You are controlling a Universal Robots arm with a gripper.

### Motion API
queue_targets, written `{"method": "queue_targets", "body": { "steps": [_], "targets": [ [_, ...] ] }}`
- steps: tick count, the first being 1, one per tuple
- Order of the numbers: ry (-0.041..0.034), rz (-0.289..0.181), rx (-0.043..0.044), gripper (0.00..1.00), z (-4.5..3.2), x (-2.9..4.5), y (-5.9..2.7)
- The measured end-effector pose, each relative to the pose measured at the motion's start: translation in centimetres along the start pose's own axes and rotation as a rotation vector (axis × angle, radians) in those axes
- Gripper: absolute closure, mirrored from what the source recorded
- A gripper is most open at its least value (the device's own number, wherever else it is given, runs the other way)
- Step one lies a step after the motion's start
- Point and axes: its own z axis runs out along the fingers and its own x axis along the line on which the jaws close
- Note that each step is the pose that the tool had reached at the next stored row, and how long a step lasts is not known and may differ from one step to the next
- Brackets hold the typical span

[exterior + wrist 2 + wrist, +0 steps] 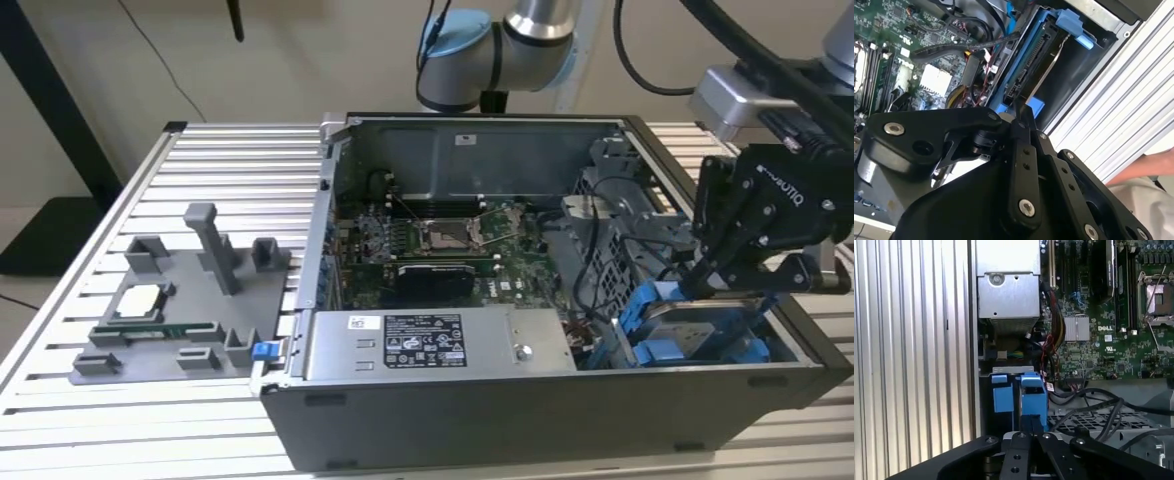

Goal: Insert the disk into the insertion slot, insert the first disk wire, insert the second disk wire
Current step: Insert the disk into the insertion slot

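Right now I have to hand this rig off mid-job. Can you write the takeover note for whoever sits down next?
Gripper: shut, it seems, on the blue carrier edge of the disk, at the case corner on the exterior view's right.
Disk: partway in the insertion slot, tilted, apparently not seated.
Wires: black cables lie loose beside the slot; the disk's connector looks bare.
Done: disk at the slot.
Left: seating it, both disk wires.
Note: a person's hand is near the table edge.
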Motion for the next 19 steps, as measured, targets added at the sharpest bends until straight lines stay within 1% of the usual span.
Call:
{"method": "queue_targets", "body": {
  "steps": [17,19],
  "targets": [
    [-0.0025,0.035,0.0014,1.00,3.08,0.35,-0.05],
    [-0.0030,0.038,0.0015,1.00,3.26,0.37,-0.05]
  ]
}}
